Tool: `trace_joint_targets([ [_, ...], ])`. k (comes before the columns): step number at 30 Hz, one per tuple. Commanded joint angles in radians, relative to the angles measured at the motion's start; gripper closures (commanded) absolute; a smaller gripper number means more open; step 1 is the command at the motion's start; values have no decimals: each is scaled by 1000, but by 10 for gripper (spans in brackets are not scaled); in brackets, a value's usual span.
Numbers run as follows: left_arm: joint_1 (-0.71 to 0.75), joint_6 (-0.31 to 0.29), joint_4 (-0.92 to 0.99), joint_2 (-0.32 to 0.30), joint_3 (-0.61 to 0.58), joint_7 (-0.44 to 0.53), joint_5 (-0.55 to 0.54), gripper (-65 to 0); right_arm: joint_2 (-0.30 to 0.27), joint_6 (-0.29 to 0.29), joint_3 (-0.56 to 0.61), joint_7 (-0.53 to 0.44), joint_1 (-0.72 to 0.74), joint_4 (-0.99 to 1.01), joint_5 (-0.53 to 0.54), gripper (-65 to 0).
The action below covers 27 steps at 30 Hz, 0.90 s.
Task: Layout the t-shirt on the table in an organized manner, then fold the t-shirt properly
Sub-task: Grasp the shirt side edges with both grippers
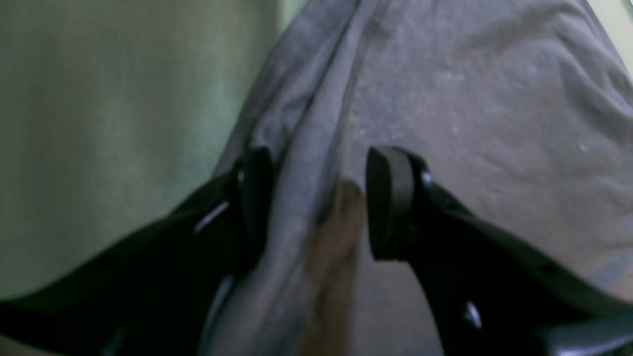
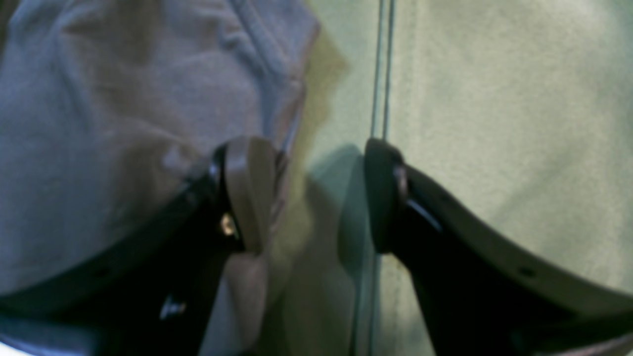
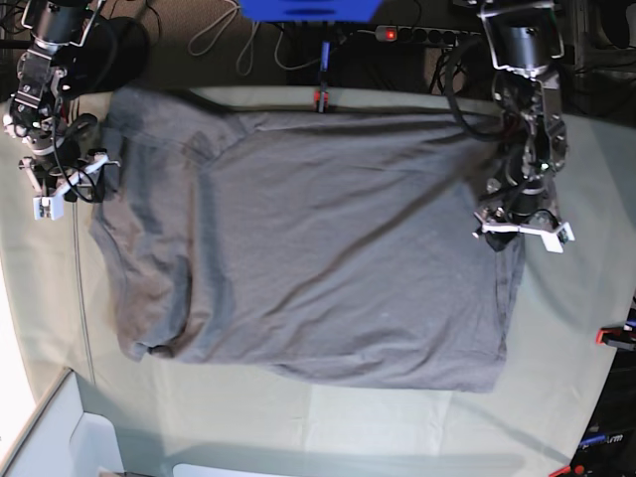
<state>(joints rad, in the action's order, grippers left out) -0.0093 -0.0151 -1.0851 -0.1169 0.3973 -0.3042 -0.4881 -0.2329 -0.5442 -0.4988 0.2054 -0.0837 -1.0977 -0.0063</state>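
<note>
left claw (image 1: 319, 202) is straddling a ridge of the t-shirt (image 3: 318, 248), seemingly for flattening, while right claw (image 2: 316, 195) is hovering spread at the shirt's edge over the worktop (image 3: 586, 298).

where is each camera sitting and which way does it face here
Left wrist: rides on the left arm, looking down past the left claw, whose fingers straddle a ridge of the t-shirt.
Right wrist: rides on the right arm, looking down past the right claw, standing open at the shirt's edge over the table.
Base: overhead, looking down at the spread shirt, with both arms at its sides.
Shared: all three show the grey shirt and green cloth.
</note>
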Motion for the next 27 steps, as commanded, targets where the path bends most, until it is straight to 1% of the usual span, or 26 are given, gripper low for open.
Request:
trace_joint_targets([
  [1,6,27,0,-25,4,-22,9,-302,-13,-1,-2,13,0,-6,-10,-307],
  [5,32,24,0,-73,5,-22,7,-301,-12,-1,-1,13,0,-6,-10,-307],
  [6,32,22,0,-79,10,-22,7,-301,-3,-1,-1,13,3,-6,-10,-307],
  [14,25,20,1,-88,5,-22,7,-305,20,-3,1,13,8,-8,-11,-307],
  [19,25,20,3,-88,5,-22,7,-293,22,-3,1,13,8,-11,-11,-307],
  [20,25,20,3,-88,5,-22,7,-278,22,-3,1,13,8,-11,-11,-307],
  [22,25,20,9,-91,5,-19,7,-214,22,-3,1,13,8,-12,-11,-307],
  [24,21,20,52,-91,5,-14,7,-131,22,-3,1,13,8,-12,-11,-307],
  [27,-24,19,127,-91,5,-20,7,-2,22,-3,1,13,11,-12,-11,-307],
])
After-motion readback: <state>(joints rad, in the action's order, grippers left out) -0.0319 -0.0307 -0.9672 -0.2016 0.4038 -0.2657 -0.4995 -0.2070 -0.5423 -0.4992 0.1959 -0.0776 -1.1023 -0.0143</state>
